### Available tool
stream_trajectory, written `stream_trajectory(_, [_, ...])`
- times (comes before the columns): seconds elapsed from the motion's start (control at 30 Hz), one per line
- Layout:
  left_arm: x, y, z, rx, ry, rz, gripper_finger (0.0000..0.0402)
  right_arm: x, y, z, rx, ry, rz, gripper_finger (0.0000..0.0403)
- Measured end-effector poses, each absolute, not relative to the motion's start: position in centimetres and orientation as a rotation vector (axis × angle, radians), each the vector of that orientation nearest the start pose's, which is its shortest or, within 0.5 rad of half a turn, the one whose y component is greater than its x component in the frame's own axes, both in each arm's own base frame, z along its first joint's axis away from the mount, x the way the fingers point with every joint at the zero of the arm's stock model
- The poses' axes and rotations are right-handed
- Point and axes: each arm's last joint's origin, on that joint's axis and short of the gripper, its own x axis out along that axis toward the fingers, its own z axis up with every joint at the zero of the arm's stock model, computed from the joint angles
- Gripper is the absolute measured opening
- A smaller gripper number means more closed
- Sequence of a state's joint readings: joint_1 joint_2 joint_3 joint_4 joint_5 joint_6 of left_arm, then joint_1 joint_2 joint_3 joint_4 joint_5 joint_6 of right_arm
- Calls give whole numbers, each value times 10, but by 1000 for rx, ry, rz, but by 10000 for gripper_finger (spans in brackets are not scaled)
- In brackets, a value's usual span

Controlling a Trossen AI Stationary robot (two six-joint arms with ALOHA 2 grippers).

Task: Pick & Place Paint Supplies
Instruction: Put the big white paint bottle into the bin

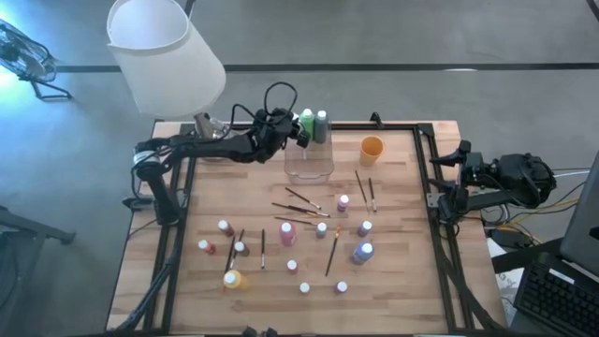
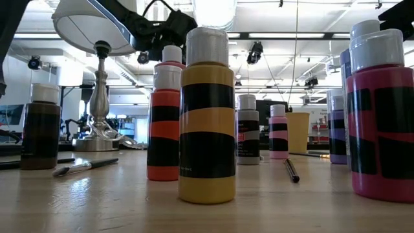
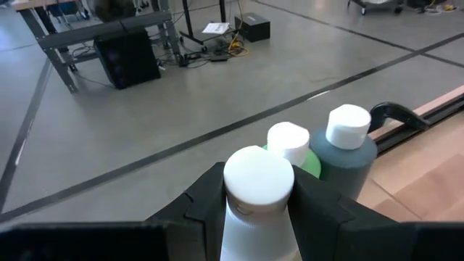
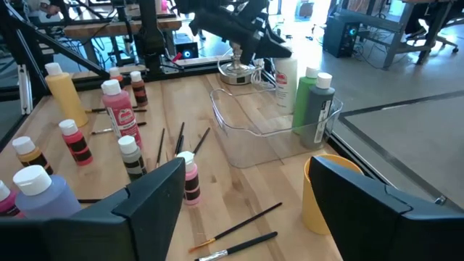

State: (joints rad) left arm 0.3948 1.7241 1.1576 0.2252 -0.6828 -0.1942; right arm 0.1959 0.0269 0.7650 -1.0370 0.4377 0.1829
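Left hand (image 3: 257,206) grasps a white bottle (image 3: 257,196) by the neck, fingers (image 3: 199,210) on either side below its white cap. It holds the bottle over the far corner of the clear box (image 1: 309,161), just beside a light green bottle (image 3: 297,152) and a dark green bottle (image 3: 348,148) standing inside the box. Orange cup (image 1: 372,148) sits near the box, to its right. Remaining bottles and brushes (image 1: 299,208) lie scattered on the tabletop (image 1: 402,271) nearer the front; yellow bottle (image 1: 232,279) at front left. Lamp (image 1: 164,51) at the far left corner. Right hand (image 4: 246,196) off the tabletop's right edge, released, fingers apart, holding nothing
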Motion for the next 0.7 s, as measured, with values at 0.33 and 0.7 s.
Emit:
stream_trajectory(0.33, [350,176,244,-112,241,1118,126,-11,-15,292,87,262,-265,256])
stream_trajectory(0.7, [352,188,230,-120,249,1133,126,-11,-15,292,87,262,-265,227])
